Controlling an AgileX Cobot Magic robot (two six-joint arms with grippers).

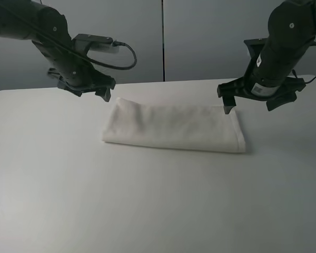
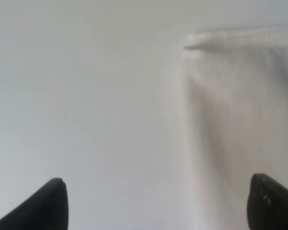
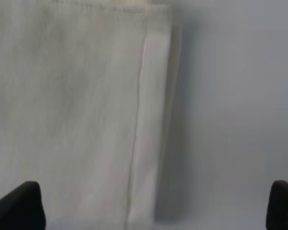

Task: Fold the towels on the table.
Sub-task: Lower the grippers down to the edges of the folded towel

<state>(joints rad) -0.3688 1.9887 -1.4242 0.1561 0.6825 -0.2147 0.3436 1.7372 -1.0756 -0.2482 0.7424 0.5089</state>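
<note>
Item: one white towel [image 1: 174, 126], folded into a long flat band, on the table [image 1: 147, 200].
Towel location: we find it just above the centre of the high view, running from left of centre to right of centre, long side across the frame.
Towel detail: in the right wrist view we see the terry cloth [image 3: 72, 110] with a smooth hemmed band [image 3: 151, 120] along its edge. In the left wrist view the towel [image 2: 240, 110] shows a stitched hem [image 2: 245, 37] at its corner.
Left gripper [image 1: 92, 95]: jaws spread wide, nothing between them. We place it at upper left of the high view, above the table and just off the towel's far left corner, touching nothing.
Left gripper, wrist view [image 2: 161, 203]: one fingertip [image 2: 53, 203] hangs over bare table [image 2: 86, 96], the other over the cloth.
Right gripper [image 1: 249, 108]: jaws spread wide, nothing held. We place it at upper right of the high view, over the towel's far right corner. One fingertip [image 1: 227, 109] points down at the towel's edge, but does not touch it.
Right gripper, wrist view [image 3: 151, 206]: the towel's end and bare table [image 3: 230, 120] both lie between the two tips.
Writing: we note a pale sticker [image 1: 260, 89] on the right gripper body, its print too small to read.
Other: a black cable [image 1: 121, 58] loops from the left arm, and grey wall panels [image 1: 200, 37] stand behind the table.
</note>
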